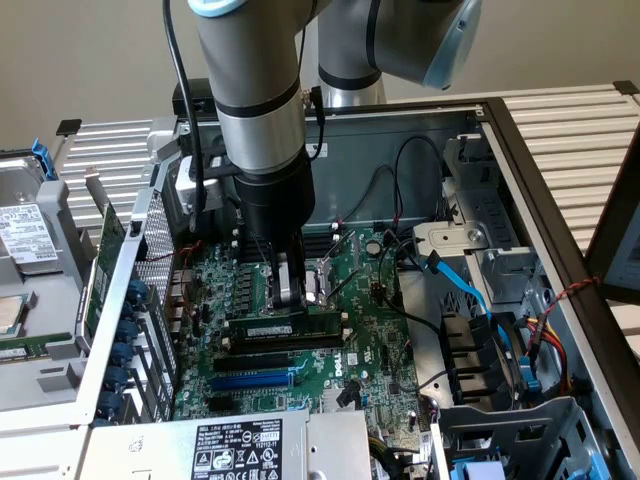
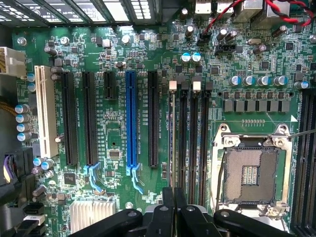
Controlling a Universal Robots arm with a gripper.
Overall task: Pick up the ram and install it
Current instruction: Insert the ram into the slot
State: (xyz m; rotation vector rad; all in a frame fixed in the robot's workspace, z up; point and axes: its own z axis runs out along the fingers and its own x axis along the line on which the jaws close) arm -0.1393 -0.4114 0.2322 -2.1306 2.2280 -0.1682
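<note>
Inside an open computer box [image 1: 380, 135], low over the green board [image 1: 375, 350], a gripper [image 1: 290, 298] with its jaws pressed shut, fingers [image 2: 168, 202] side by side and nothing pinched between them. Right under the jaws, the ram [image 1: 285, 329]: long, thin and dark, with a small pale label in the middle, standing on its edge on the board. Very close to the fingertips, but touching or not, hard to tell. On the far side of the ram from the jaws, one long black slot [image 1: 275, 357], and past that a blue slot [image 1: 255, 380]. Just beside the jaws, the shiny square chip socket [image 1: 325, 272] with its metal frame. Seen from the wrist, more black slots [image 2: 195, 128] with white end clips running straight out from the fingertips, the blue slot off to one side of them and the chip socket on the other. Well away from the jaws, a blue cable [image 1: 470, 292].
</note>
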